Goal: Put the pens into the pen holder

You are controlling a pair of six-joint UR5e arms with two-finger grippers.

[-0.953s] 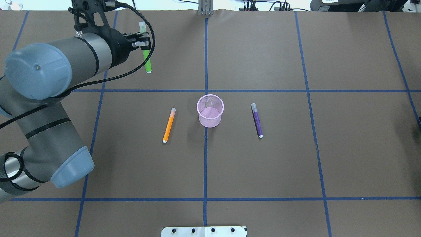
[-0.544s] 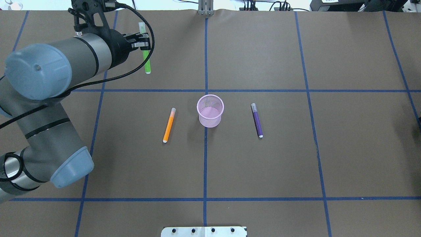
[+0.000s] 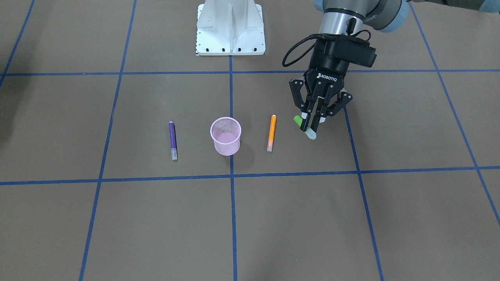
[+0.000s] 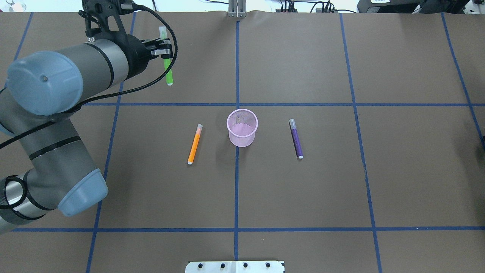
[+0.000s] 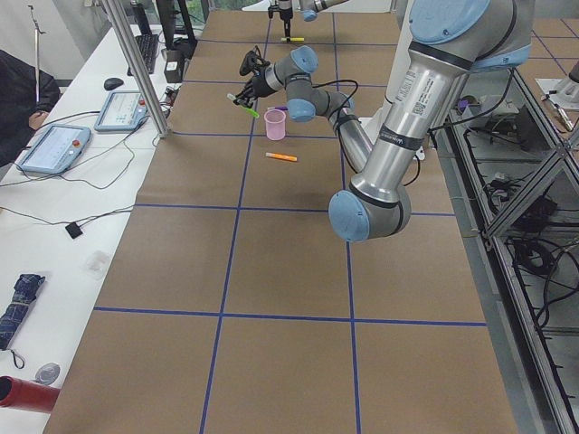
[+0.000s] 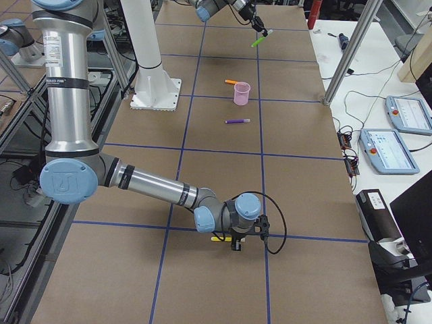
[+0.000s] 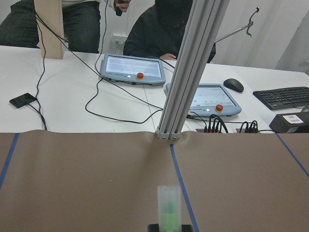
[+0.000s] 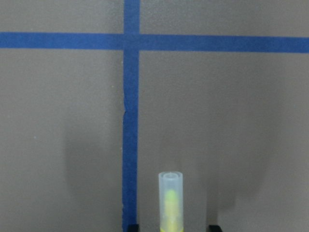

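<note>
The pink mesh pen holder (image 4: 242, 128) stands upright at the table's middle. An orange pen (image 4: 194, 144) lies to its left and a purple pen (image 4: 296, 139) to its right, both flat on the table. Far back on the left, my left gripper (image 4: 164, 49) is shut on a green pen (image 4: 168, 70), which hangs above the table with its pale cap pointing away from the robot. In the right wrist view a yellow pen (image 8: 170, 203) lies on the table between the fingertips of my right gripper (image 8: 172, 227), which is open. That spot is far from the holder (image 6: 241, 93).
Blue tape lines grid the brown table cover. The white robot base plate (image 3: 229, 27) sits at the robot's edge. An aluminium post (image 7: 186, 67) rises at the far edge. Behind it, a white bench holds tablets and cables, and a seated person (image 7: 159, 29) is there.
My left gripper with the green pen has not moved. The pens on the table and the holder have not moved.
</note>
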